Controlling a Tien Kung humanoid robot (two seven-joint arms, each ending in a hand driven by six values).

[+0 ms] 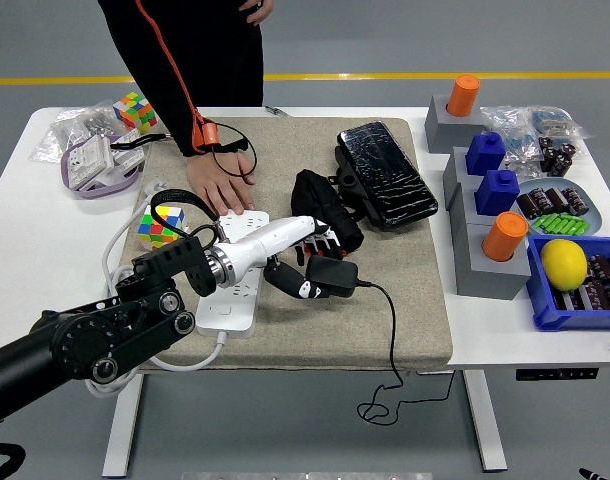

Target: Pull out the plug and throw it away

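A white power strip lies on the grey mat, its white cord looping off to the left. My left hand reaches in from the lower left on a white forearm. It is shut on a black plug adapter, held just right of the strip and clear of its sockets. The adapter's thin black cable runs right, then down over the table's front edge. A person's hand lies flat on the mat at the strip's far end. My right arm is out of view.
A black pouch and a black case lie behind the adapter. Rubik's cubes sit at the left. Grey blocks with orange cylinders, blue blocks and a blue bin with a lemon fill the right side.
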